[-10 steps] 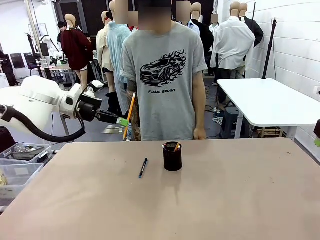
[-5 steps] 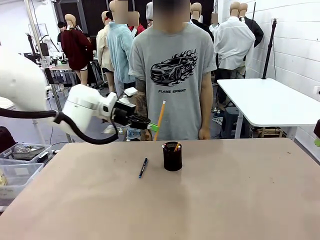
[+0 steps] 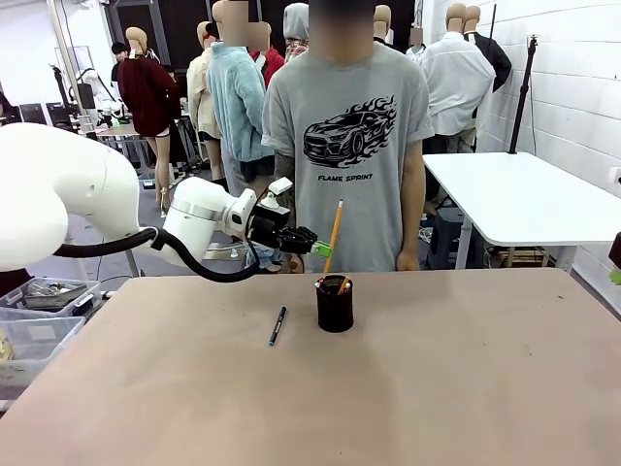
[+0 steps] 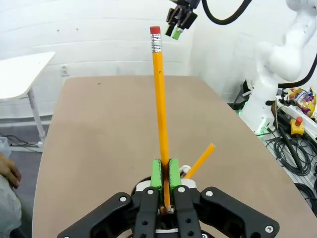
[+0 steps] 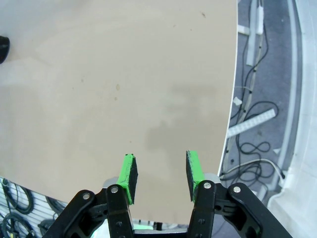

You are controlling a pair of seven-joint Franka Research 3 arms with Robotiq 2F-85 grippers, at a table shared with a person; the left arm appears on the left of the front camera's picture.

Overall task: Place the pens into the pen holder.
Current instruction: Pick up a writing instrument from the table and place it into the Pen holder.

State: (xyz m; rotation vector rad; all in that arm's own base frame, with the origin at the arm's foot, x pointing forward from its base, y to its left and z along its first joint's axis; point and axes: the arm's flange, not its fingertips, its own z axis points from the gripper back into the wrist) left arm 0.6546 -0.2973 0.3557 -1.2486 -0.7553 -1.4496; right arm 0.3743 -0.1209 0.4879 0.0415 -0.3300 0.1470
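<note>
The thing in work was a yellow-orange pencil [image 3: 335, 233], with a metal band and a red eraser at its upper end. My left hand [image 3: 320, 249] had its green pads pressed together on the pencil's lower part, near the writing end. It held the pencil almost upright, the eraser end leaning a little toward the person [image 3: 349, 146] in the grey T-shirt behind the table [image 3: 437, 388]. In the front view the pencil's lower end was just above the mouth of the pen holder [image 3: 335, 306], a small black mesh cup on the table's far half. I could not tell if the tip had already entered the cup.

An orange stick [image 3: 343, 284] leaned out of the holder. A black-and-blue pen [image 3: 277, 325] lay flat on the table just left of the holder, apart from it.

In the left wrist view the pencil [image 4: 159, 99] rose straight from between the pads of the left hand [image 4: 165, 171]. Its point was hidden between the fingers. The holder was mostly covered by the hand there; I could see the orange stick [image 4: 200, 161] beside the pads.

My right hand [image 5: 159, 173] hung over the bare table [image 5: 99, 74] near its edge, fingers spread and nothing between them. A dark shape at that view's left edge was cut off, so I could not name it.
</note>
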